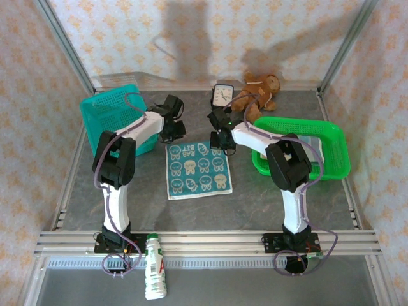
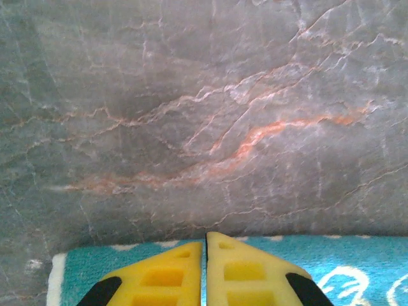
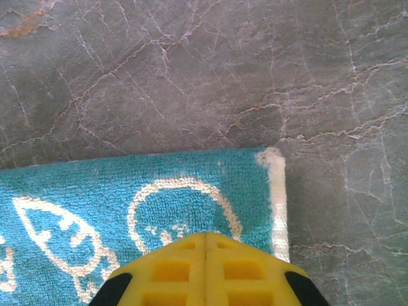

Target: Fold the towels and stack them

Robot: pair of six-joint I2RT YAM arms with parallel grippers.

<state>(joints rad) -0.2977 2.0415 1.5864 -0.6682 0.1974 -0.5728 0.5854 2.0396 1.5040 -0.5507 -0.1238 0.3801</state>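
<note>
The grey marbled table (image 1: pixel 268 197), veined with orange, carries 1 towel (image 1: pixel 197 169) spread flat in the middle. 2 baskets stand on it, a teal basket (image 1: pixel 115 108) back left and a green basket (image 1: pixel 299 122) right. A clock (image 1: pixel 222 94) and teddy (image 1: pixel 261 89) sit together at the back.

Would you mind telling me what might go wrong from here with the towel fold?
The left hand and right hand are shut at the far corners of the towel, yet the cloth lies flat and no pinch shows; a lift may miss a corner and skew the fold. The clock and bear sit just behind the right hand, so a backward swing could knock them.
</note>
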